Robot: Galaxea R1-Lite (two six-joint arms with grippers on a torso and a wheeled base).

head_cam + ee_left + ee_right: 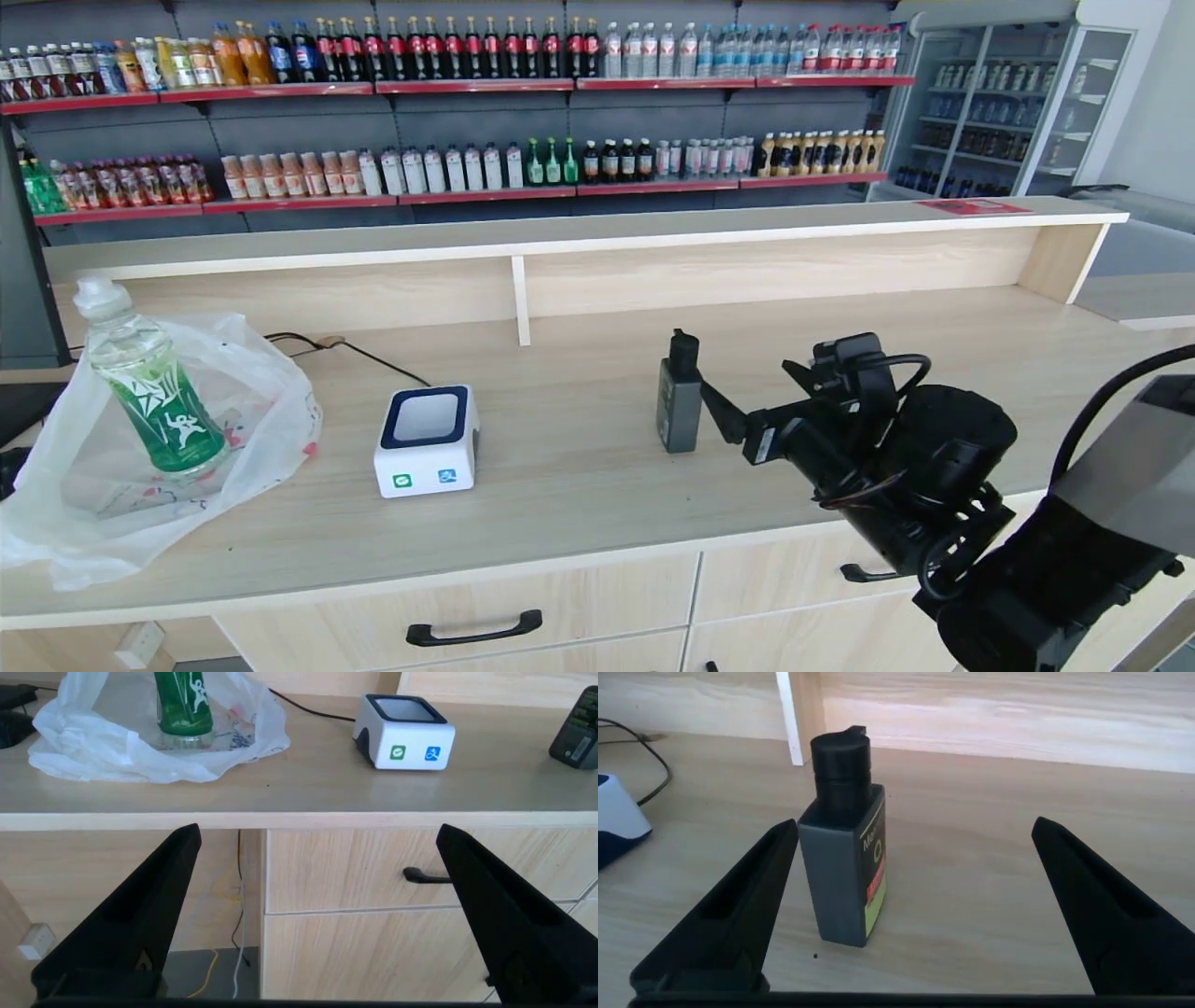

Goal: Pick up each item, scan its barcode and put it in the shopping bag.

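1. Where the right arm stretches low over the counter (pixel 579 467), the right gripper (pixel 747 390) points at the grey bottle (pixel 679 411). Its fingers are spread wide and hold nothing, and the bottle stands just ahead of the tips, nearer one finger than the other.
2. The left gripper (pixel 318 831) sits in front of the counter, a little above the height of its top, facing the drawers. Its fingers are also wide apart and empty, with a drawer handle (pixel 425 875) beyond them.
3. A white scanner (pixel 428 441) with a dark-rimmed window sits on the counter between the grey bottle and the bag (pixel 261 392), well apart from both. A cable (pixel 373 359) runs off behind it.
4. The thin white plastic bag lies open at the counter's left end. A green bottle (pixel 154 392) with a white cap stands upright inside it.
5. Nothing lies between the right gripper and the grey bottle.
6. The grey bottle is upright, flat-sided and rectangular. It has a black flip cap and a label with red and green patches on the side facing the gripper.
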